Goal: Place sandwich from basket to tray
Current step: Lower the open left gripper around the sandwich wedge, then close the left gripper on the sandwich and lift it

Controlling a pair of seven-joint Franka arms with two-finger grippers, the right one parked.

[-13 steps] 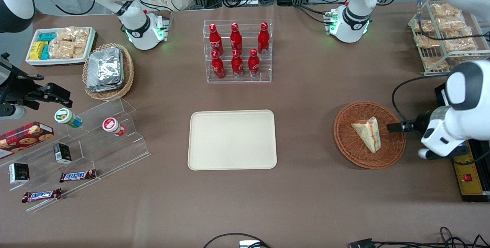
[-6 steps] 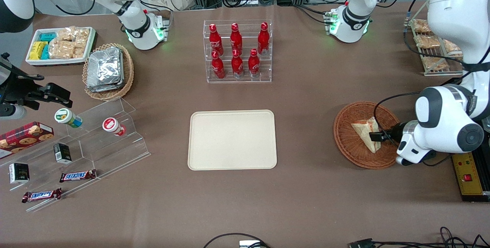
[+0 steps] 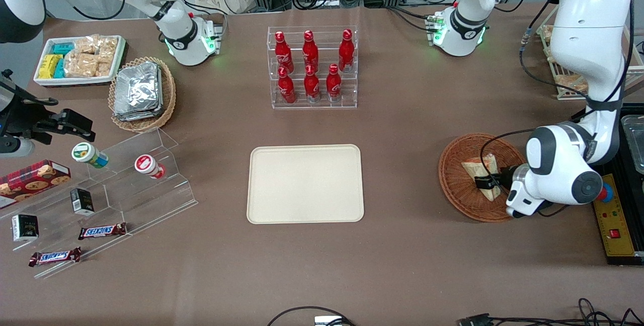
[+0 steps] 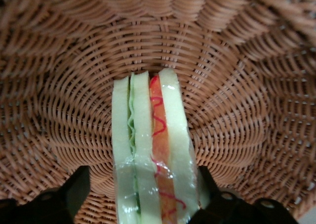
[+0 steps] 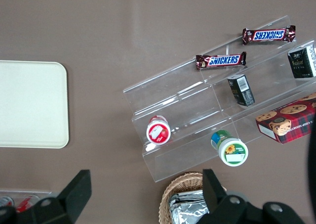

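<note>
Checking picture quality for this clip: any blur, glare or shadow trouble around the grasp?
Front view: even light, sharp; soft shadows under the tray; the gripper over the basket hides part of the sandwich. Left wrist view: the sandwich's layers read clearly with small glints on its wrap; the black fingers, open on either side of it, are dark and soft; the basket weave blurs toward the rim.

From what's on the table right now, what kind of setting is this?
Likely a lab mock-up of a snack shop: bottle rack, candy display steps, cable clutter. The gripper sits open around the sandwich in the basket.
</note>
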